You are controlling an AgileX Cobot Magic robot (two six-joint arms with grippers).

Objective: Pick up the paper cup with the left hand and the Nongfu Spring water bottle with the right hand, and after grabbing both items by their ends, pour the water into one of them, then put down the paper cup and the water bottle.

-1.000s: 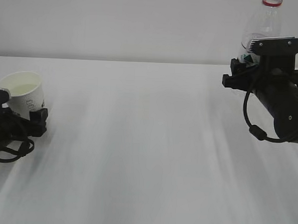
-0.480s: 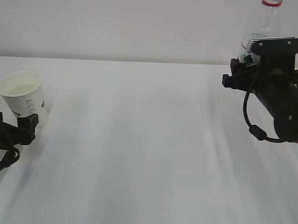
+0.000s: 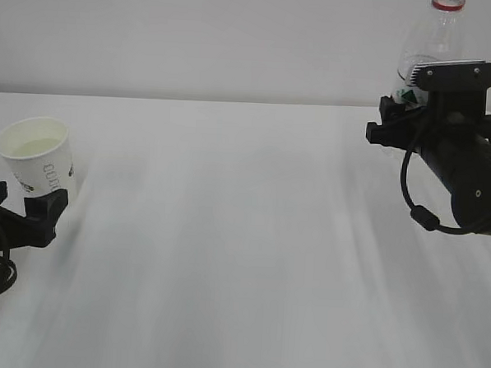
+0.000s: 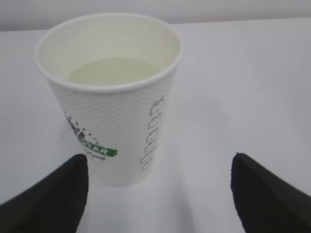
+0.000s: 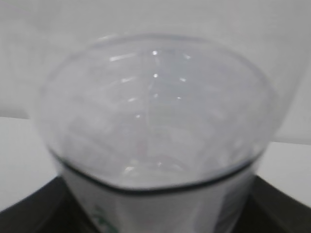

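Looking across the white table (image 3: 242,258), I see the paper cup (image 3: 35,158) standing upright at the far left, and through my left wrist camera I can make out water (image 4: 114,71) lying in it, well below the rim. My left hand (image 3: 18,209) sits low on the table just in front of the cup, its two dark fingertips (image 4: 53,196) spread wide; the cup stands beyond the gap between them, nearer the one on the camera's left, and neither tip touches its wall, so that hand has hold of nothing. The green lettering on the cup faces the wrist camera.

On the far right, my right hand (image 3: 415,98) is raised above the table with the Nongfu Spring water bottle (image 3: 430,45) rising upright out of it, red neck ring at the top edge of the exterior view. The fingers stand partly apart, about the width of the bottle, and they sit against its lower body, so I read this as a grip on the bottle. From the right wrist camera the bottle fills nearly the whole view and is blurred; I think the clear upper part is empty, but I cannot say for sure how much liquid remains. Cup and bottle are well apart, at opposite sides of the table.
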